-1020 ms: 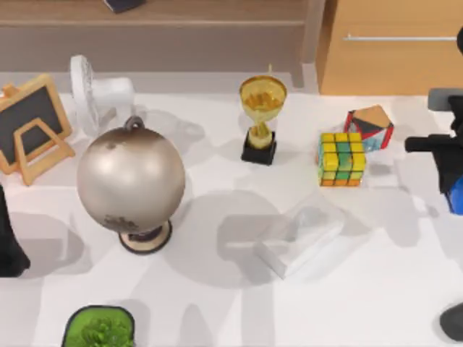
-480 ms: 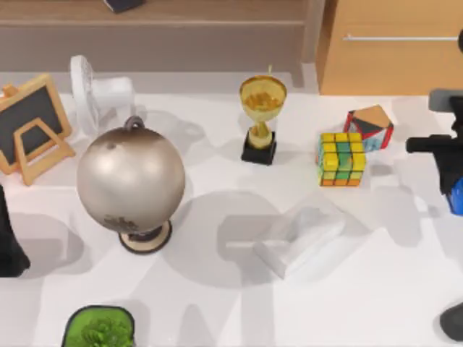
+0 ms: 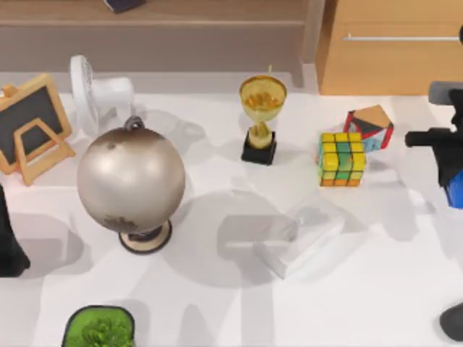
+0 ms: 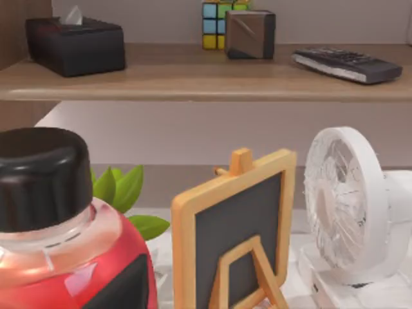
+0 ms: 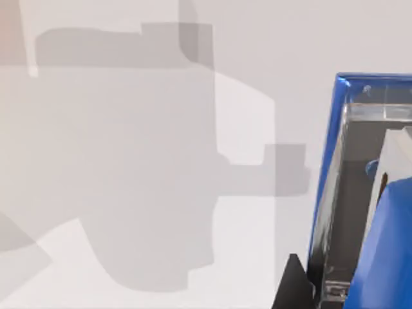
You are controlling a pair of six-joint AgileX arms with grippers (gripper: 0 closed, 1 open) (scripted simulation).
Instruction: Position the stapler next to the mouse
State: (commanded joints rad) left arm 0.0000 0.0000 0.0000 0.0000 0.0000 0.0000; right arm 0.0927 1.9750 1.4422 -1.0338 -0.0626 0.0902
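At the right edge of the table (image 3: 239,311) in the top view, the right arm's gripper (image 3: 450,155) is hanging above the surface, and a bright blue piece of the stapler (image 3: 456,192) is showing just below its dark body. The fingers are closed on the stapler. In the right wrist view the stapler (image 5: 360,193) is running lengthwise away from the camera, its blue frame and metal channel showing, with its far end squared off over bare white tabletop. The mouse (image 3: 453,322) is sitting as a dark rounded lump at the table's lower right corner, apart from the stapler. The colourful cube (image 3: 341,159) is standing to the left of the gripper. The left arm is sitting parked at the table's left side, facing a small chalkboard (image 4: 235,241) and a white fan (image 4: 347,206).
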